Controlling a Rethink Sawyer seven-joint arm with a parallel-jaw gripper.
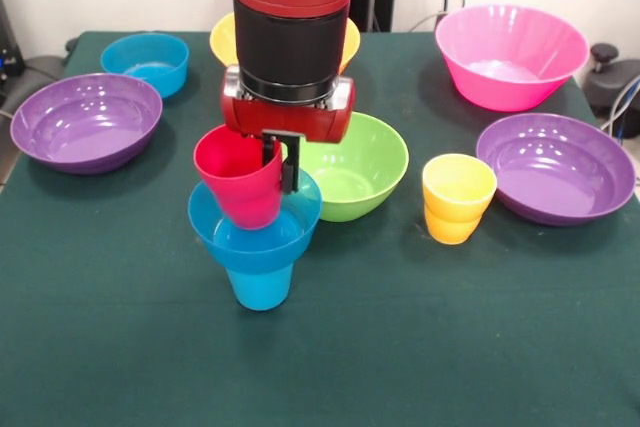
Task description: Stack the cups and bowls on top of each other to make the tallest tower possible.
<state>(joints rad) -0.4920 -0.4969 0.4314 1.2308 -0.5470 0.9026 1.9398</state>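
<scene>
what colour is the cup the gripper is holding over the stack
Red cup, seen best in the front view, held by the gripper.

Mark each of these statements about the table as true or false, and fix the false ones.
1. The red cup sits tilted in a small blue bowl. True.
2. That blue bowl rests on a blue cup. True.
3. The yellow cup is inside the green bowl. False: it stands on the table, between the green bowl and a purple bowl.
4. The pink bowl is stacked on a purple bowl. False: it stands alone on the table.
5. The hand is at the red cup's rim. True.
</scene>
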